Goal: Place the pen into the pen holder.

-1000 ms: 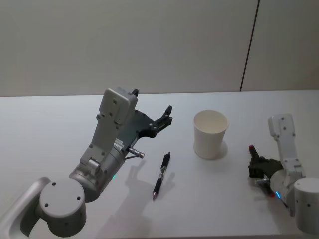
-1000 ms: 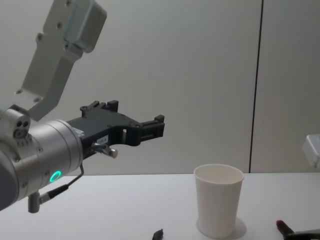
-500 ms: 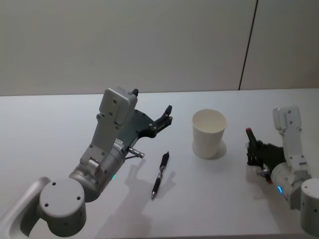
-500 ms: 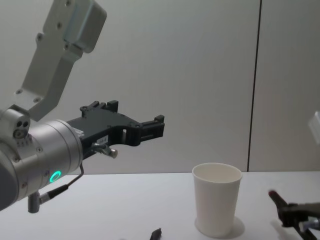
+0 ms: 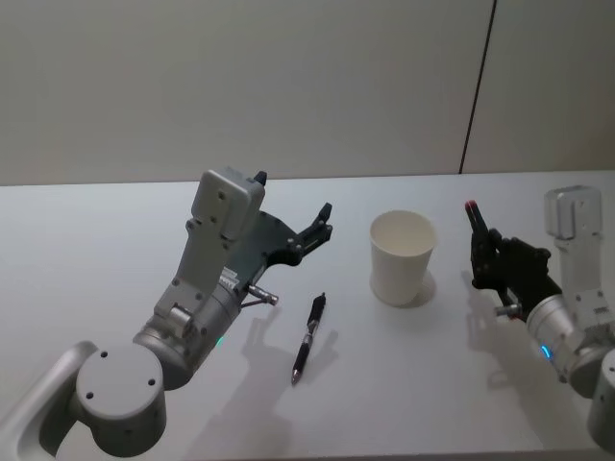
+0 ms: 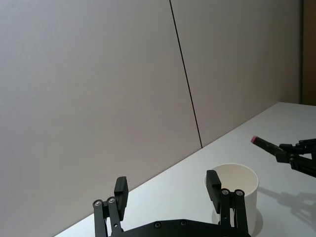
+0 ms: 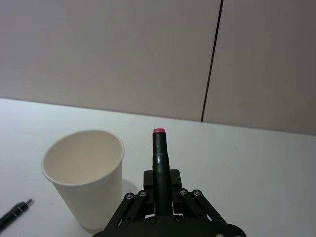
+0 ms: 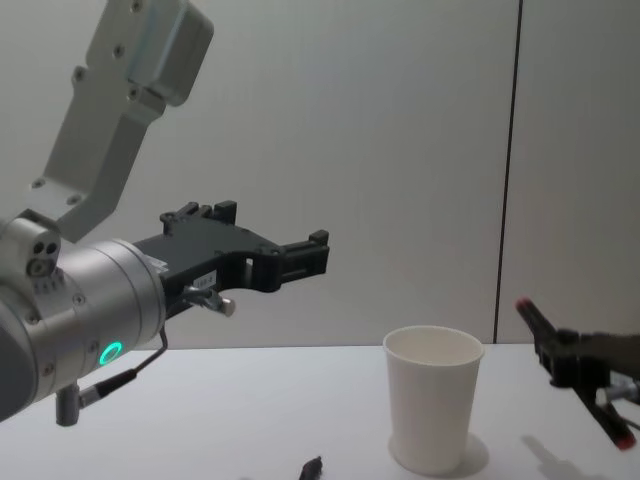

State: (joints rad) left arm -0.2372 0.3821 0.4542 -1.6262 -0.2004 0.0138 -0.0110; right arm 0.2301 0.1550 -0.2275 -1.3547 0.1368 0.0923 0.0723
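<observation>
1. Gripping the pen (image 7: 159,153) around the middle of its barrel with jaws closed on it, the right gripper (image 7: 160,191) hangs above the worktop (image 5: 115,240), between the pen holder (image 5: 402,259) and the worktop's right edge; the pen's red end juts free beyond the fingertips, tilted toward the holder and, in the chest view, a little above its rim.
2. Pen holder: a white paper cup, upright and empty, standing right of the worktop's middle; it is apart from the pen and from both grippers.
3. Left gripper (image 6: 167,190): jaws spread wide, holding nothing; it is raised over the worktop left of the holder and aimed toward it.
4. Second pen (image 5: 309,338): dark, lying flat near the worktop's middle, left of the holder and nearer the front edge; nothing touches it.
5. Handling, as a judgement: the pen looks light, stiff and smooth, so a firm pinch across the barrel suits it, though it may pivot between the pads if its end strikes anything; the holder looks thin-walled and very light, likely to slide or tip at a slight knock; the pen should therefore enter through the open mouth clear of the rim, turned nearer upright, and be let go low inside.
</observation>
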